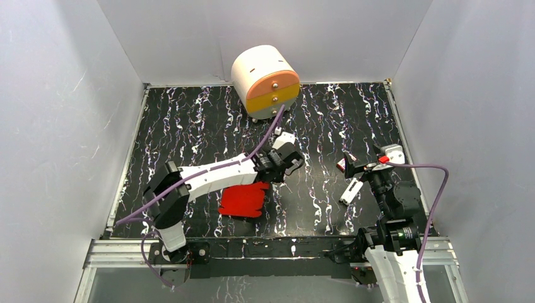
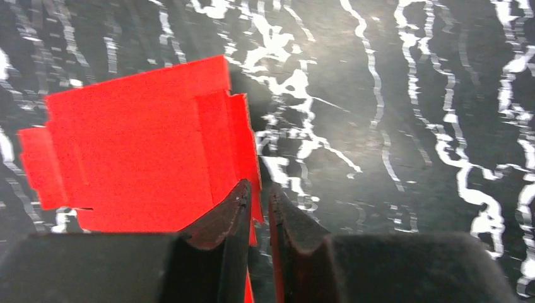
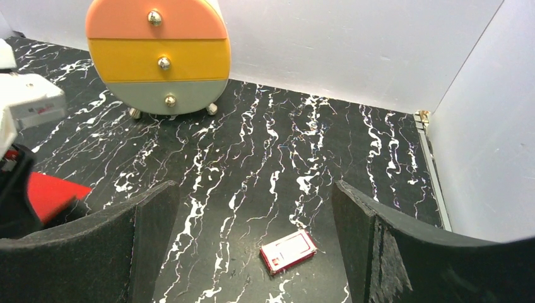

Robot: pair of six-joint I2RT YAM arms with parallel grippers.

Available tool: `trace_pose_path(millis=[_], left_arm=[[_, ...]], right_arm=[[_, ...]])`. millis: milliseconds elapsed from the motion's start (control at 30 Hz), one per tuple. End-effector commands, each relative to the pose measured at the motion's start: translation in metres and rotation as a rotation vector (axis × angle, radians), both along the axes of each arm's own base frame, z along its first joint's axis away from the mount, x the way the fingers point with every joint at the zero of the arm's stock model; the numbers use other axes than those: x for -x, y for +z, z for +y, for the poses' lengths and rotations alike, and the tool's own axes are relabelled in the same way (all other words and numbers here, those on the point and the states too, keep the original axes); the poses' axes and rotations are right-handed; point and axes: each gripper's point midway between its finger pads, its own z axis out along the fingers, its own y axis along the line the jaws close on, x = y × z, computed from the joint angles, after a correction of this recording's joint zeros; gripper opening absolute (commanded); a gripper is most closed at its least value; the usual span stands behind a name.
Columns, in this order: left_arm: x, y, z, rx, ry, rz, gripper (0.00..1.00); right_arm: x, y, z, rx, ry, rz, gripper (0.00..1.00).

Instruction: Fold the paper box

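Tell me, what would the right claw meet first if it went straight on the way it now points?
That can't be told from here. The red-and-white packet is lying on the table just ahead, between the fingers of the open right claw, but depth is unclear, so the claw may or may not touch it first.

From above, the left arm (image 1: 214, 175) covers the far edge of the paper box (image 1: 243, 201). The left gripper (image 2: 258, 190), pinched on the box, hides its near edge in its own wrist view. The right wrist view shows only a corner of the box, and the drawer unit (image 3: 158, 60) beyond it is cropped at the top.
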Motion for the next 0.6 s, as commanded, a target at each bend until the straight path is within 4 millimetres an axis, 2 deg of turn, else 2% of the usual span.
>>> trace_pose_path(millis=[0,167,267,433,567], left_arm=[[0.007,0.005,-0.038,0.137,-0.029,0.055,0.18],[0.008,0.018,-0.048,0.206,-0.063,0.040,0.37],[0.003,0.033,-0.039,0.225,-0.063,0.000,0.49],[-0.015,0.049,0.005,0.292,-0.005,-0.001,0.59],[-0.027,0.053,0.057,0.301,0.077,-0.017,0.65]], right_arm=[[0.000,0.018,0.004,-0.007,0.023,-0.058,0.99],[-0.003,0.014,0.009,-0.004,0.042,-0.016,0.99],[-0.006,0.011,0.014,-0.015,0.065,0.044,0.99],[-0.017,0.004,0.026,-0.050,0.110,0.212,0.98],[-0.023,-0.013,0.031,-0.079,0.114,0.351,0.99]])
